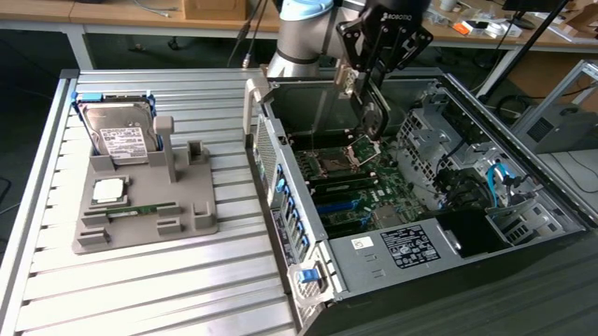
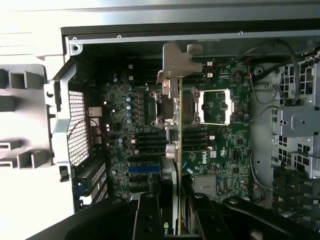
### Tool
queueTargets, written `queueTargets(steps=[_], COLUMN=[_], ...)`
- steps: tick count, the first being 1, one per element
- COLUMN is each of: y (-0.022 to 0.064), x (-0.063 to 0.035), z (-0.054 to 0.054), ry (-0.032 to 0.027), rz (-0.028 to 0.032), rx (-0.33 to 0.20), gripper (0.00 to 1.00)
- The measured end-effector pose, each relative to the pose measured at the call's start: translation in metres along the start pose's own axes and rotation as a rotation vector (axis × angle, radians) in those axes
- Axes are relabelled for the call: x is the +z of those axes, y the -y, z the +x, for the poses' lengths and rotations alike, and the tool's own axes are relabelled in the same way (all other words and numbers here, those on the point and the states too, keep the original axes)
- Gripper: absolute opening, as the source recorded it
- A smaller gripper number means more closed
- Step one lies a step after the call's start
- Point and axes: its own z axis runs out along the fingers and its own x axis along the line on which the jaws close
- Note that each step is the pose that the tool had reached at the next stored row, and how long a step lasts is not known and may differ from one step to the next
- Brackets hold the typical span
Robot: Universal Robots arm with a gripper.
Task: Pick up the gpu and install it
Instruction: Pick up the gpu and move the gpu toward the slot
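Gpu [image 1: 374, 115] hangs on edge, clamped between the fingers of the hand [image 1: 365, 73], over the motherboard [image 1: 374, 189] inside the open computer case [image 1: 309, 280]; on the exterior view's left, well apart, a grey holder [image 1: 192, 192] on the table [image 1: 140, 294] carries a hard drive [image 1: 122, 136] and a green memory stick [image 1: 140, 210].

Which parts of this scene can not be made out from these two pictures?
- Wrist view: the gpu stands edge-on, so its flat face is hidden.
- Wrist view: the picture's edge cuts off the gripper behind its fingers.
- Exterior view: the grey holder hides the lower end of the hard drive.
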Motion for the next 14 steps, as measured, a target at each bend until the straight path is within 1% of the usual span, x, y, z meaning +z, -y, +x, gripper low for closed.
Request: queueTargets(steps=[8, 14], y=[0.0048, 0.0055], x=[0.0025, 0.0053], z=[-0.008, -0.019], ry=[-0.0001, -0.0001], rz=[0.0001, 0.0001], rx=[0.0, 0.0], gripper=[0.27, 0.27])
